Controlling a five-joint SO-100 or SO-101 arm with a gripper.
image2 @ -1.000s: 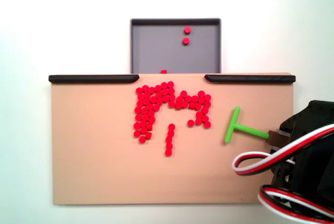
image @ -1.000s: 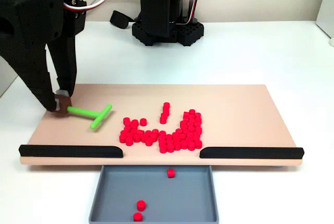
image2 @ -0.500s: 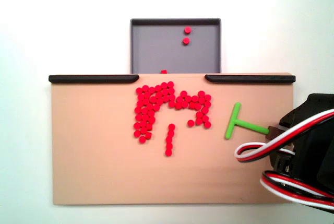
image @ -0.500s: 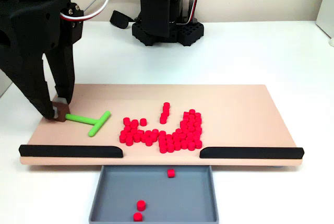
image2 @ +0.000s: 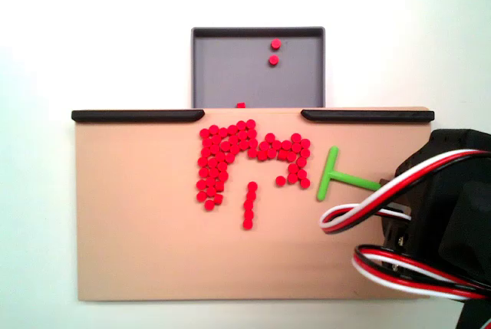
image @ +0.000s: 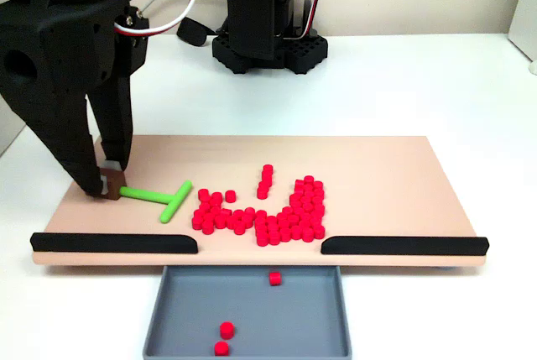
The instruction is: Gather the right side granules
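Green T-stick moves in on the red pile

We see the gripper (image: 107, 185) closed on the stem end of the green T-shaped stick (image: 156, 199), whose crossbar now sits just beside the outermost granules (image: 260, 211), closer than a second ago. The granules lie bunched mid-board toward the edge with the black rails (image: 114, 243), before the gap over the grey tray (image: 250, 311), which holds a few. We judge the sweep toward that gap is about to start; no pellet has shifted yet.
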